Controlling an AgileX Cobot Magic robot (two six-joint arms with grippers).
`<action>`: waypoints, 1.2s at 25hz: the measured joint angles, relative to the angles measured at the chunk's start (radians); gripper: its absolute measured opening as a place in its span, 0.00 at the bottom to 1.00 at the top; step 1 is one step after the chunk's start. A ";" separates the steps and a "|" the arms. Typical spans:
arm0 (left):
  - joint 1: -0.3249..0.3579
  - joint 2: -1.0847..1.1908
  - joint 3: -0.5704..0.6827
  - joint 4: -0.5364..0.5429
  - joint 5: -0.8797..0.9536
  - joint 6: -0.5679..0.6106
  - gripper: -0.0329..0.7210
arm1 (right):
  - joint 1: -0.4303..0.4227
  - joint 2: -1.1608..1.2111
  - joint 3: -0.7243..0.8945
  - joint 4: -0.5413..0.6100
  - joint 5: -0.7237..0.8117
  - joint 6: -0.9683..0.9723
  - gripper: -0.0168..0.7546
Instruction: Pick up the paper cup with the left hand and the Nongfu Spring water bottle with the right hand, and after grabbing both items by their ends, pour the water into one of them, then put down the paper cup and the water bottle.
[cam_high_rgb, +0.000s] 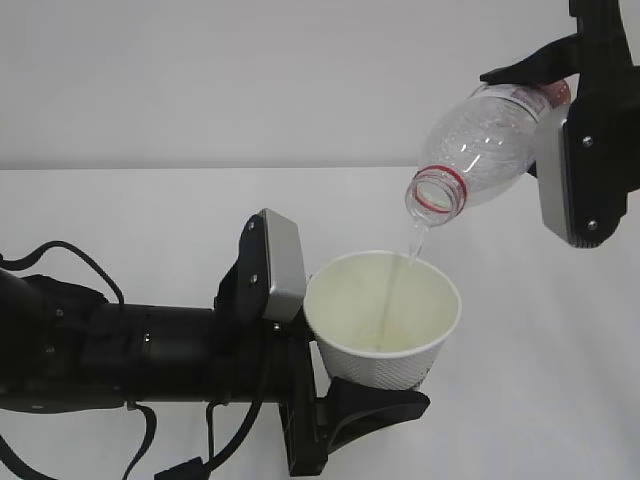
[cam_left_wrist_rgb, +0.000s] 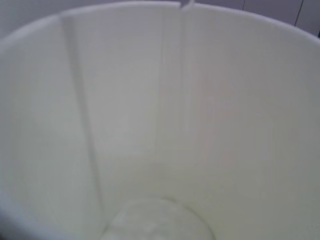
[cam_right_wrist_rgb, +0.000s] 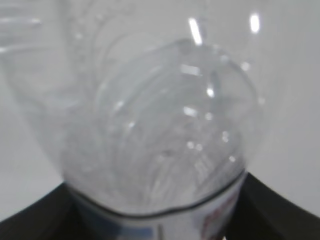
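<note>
My left gripper (cam_high_rgb: 372, 385) is shut on the lower part of the white paper cup (cam_high_rgb: 383, 320), holding it upright above the table. One black finger (cam_high_rgb: 385, 405) shows in front of the cup's base. Up at the right, my right gripper (cam_high_rgb: 548, 110) is shut on the labelled end of the Nongfu Spring water bottle (cam_high_rgb: 480, 150). The bottle tilts with its red-ringed mouth (cam_high_rgb: 437, 190) down-left over the cup. A thin stream of water (cam_high_rgb: 415, 245) falls into the cup. The left wrist view is filled by the cup's cream inside (cam_left_wrist_rgb: 160, 125), with water (cam_left_wrist_rgb: 155, 220) at the bottom. The bottle (cam_right_wrist_rgb: 160, 125) fills the right wrist view between black fingers (cam_right_wrist_rgb: 35, 215).
The white table (cam_high_rgb: 120, 210) lies below both arms, with a plain pale wall (cam_high_rgb: 250, 70) behind. The left arm's black body and cables (cam_high_rgb: 120, 350) stretch across the lower left.
</note>
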 joint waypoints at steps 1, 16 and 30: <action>0.000 0.000 0.000 0.000 0.000 0.000 0.81 | 0.000 0.000 0.000 0.000 0.000 0.000 0.65; 0.000 0.000 0.000 0.006 0.001 0.000 0.81 | 0.000 0.000 0.000 0.000 0.000 -0.002 0.65; 0.000 0.000 0.000 0.008 0.002 0.000 0.81 | 0.000 0.000 0.000 0.000 0.000 -0.004 0.65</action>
